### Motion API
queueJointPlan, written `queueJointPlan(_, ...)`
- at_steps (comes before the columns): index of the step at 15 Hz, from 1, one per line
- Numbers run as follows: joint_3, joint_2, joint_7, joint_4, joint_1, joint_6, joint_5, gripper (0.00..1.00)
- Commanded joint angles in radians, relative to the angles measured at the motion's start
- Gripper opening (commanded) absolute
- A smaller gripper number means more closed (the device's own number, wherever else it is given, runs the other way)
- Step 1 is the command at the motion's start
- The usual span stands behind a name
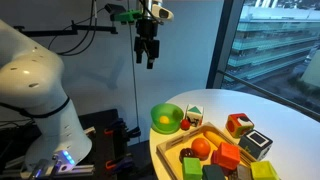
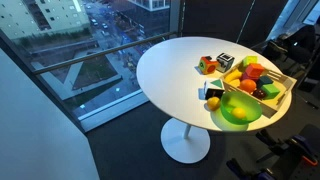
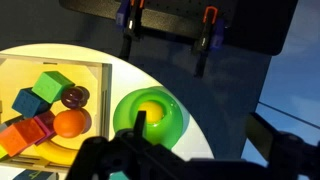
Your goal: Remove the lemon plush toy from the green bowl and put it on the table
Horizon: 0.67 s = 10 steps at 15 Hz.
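Our fingers (image 1: pixel 150 52) are hanging spread apart and empty, high above the green bowl (image 1: pixel 156 110). The lemon toy (image 1: pixel 164 123) is lying inside that bowl, near the counter (image 1: pixel 215 105) edge. To the right, a wooden tray (image 1: pixel 170 147) is holding blocks. We are judging the toy light, soft and squashy, best pinched across its narrow middle. We are finding no readable writing.

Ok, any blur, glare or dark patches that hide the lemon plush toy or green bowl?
Wrist view: the gripper's fingers are a dark blur along the bottom, yet the green bowl and lemon plush toy are sharp; in an exterior view the bright window leaves the room dim; in an exterior view the table is unevenly lit.
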Motion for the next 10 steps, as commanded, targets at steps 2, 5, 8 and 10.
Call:
queueJointPlan(2, -0.005, 0.001, 0.003, 0.003, 0.006, -0.002, -0.003, 1.0)
queueJointPlan(5, -0.005, 0.0, 0.003, 0.003, 0.006, -0.002, -0.003, 1.0)
queueJointPlan(8, -0.014, 0.016, 0.003, 0.005, -0.007, 0.014, -0.016, 1.0)
queueJointPlan(10, -0.025, 0.032, 0.003, 0.009, -0.021, 0.032, -0.028, 1.0)
